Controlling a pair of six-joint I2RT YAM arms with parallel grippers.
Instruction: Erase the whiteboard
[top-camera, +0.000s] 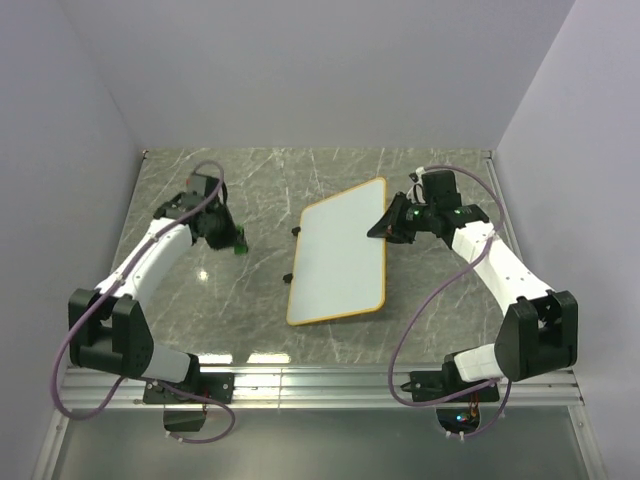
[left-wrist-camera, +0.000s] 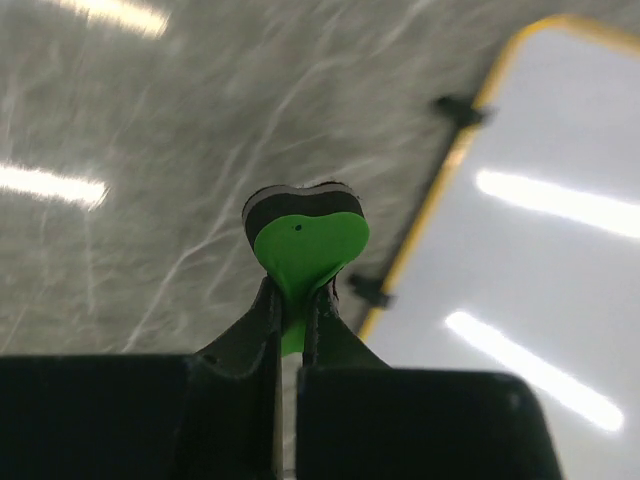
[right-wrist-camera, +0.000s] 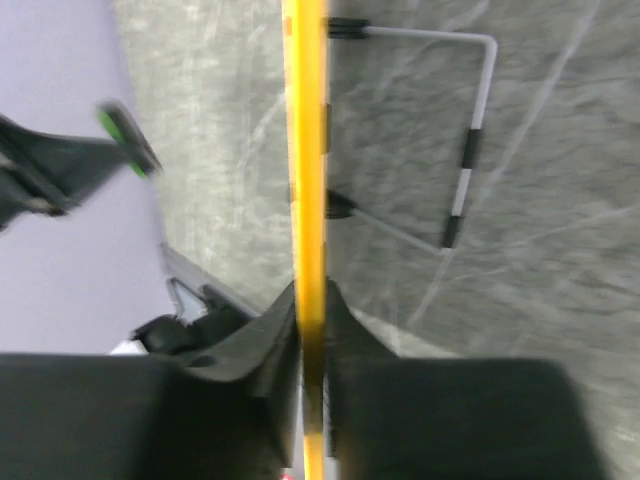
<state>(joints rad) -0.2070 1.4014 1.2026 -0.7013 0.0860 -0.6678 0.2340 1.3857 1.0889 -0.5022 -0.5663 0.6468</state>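
The whiteboard (top-camera: 340, 253) is a white board with an orange-yellow rim and two black clips on its left edge; its face shows no marks. My right gripper (top-camera: 385, 226) is shut on its right rim and holds that edge up, so the right wrist view sees the rim (right-wrist-camera: 305, 150) edge-on between the fingers. My left gripper (top-camera: 236, 243) is shut on the green eraser (left-wrist-camera: 305, 245), left of the board and apart from it. The board's left edge (left-wrist-camera: 440, 190) shows in the left wrist view.
The grey marbled table (top-camera: 250, 190) has white walls at the back and sides and a metal rail (top-camera: 330, 378) along the near edge. A wire stand (right-wrist-camera: 470, 130) is attached under the board.
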